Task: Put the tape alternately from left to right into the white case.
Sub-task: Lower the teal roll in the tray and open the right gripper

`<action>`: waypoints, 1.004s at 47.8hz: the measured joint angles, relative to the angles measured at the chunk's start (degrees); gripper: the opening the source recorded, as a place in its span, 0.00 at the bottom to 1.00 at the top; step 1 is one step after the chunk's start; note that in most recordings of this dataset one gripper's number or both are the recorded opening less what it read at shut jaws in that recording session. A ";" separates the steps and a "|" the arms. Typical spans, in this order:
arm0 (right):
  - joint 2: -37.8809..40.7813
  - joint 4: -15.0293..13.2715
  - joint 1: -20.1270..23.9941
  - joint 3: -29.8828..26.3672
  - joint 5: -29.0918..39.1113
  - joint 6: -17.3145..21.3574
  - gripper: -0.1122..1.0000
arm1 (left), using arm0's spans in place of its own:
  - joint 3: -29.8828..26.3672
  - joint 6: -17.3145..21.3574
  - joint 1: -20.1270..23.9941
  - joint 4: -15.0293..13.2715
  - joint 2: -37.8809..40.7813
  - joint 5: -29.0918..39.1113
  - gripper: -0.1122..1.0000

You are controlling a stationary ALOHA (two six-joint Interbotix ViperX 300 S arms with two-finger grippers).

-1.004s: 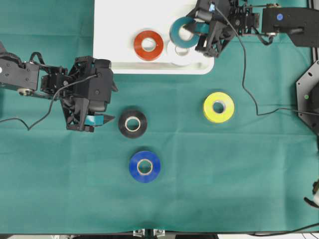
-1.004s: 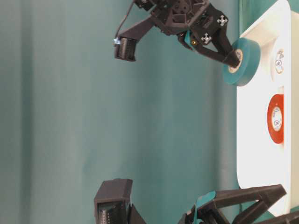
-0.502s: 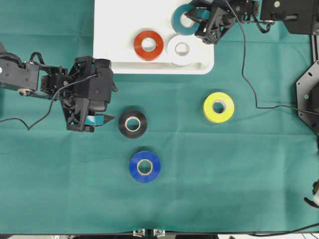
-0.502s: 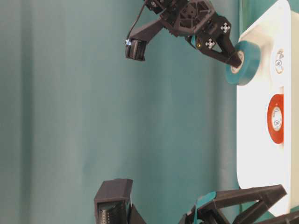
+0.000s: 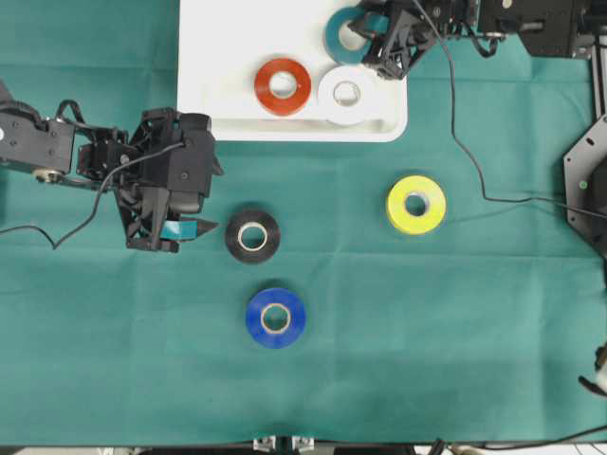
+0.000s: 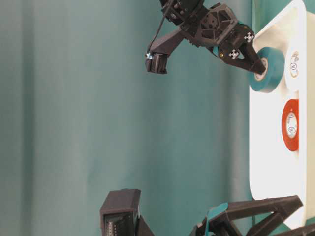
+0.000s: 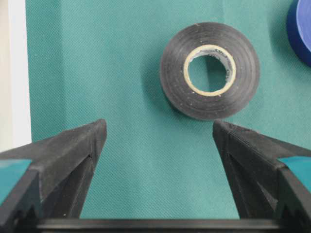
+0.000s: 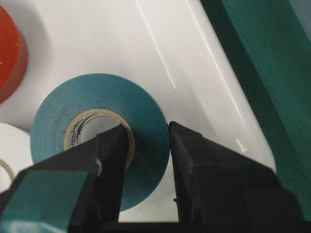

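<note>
Overhead view, nearest edge first: blue roll [image 5: 276,318] flat on the green tabletop [image 5: 455,341], untouched; just beyond it the black roll [image 5: 252,236], and off to the right the yellow roll [image 5: 416,204], both also flat on the cloth. Left pincer [image 5: 180,227] sits just left of the black roll, jaws spread wide and empty; its wrist view shows the black roll ahead of the open fingertips, not between them, no contact. Further back, the white case [image 5: 218,57] already holds the red roll [image 5: 283,86] and the white roll [image 5: 345,95] side by side, lying flat. At the far right corner of the case the right pincer [image 5: 383,45] is clamped on the teal roll [image 5: 343,38], one finger through the core and one on the outside wall, roll tilted; table-level view puts it low over the case floor next to the white roll, whether it touches down I cannot tell. Judgement: two in, third being placed but not released, three left on the cloth. Likely next is the left arm's black roll.
</note>
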 measured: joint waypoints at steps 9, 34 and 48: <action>0.00 0.00 -0.18 -0.09 0.88 0.09 0.60 | 0.00 0.00 0.00 0.00 0.00 0.00 0.72; 0.00 0.00 -0.18 -0.09 0.70 0.18 0.87 | 0.00 -0.09 0.00 0.00 0.00 0.00 0.72; -0.97 0.00 0.97 2.02 -2.72 0.44 0.87 | 0.00 -0.09 -0.09 0.00 0.09 0.00 0.72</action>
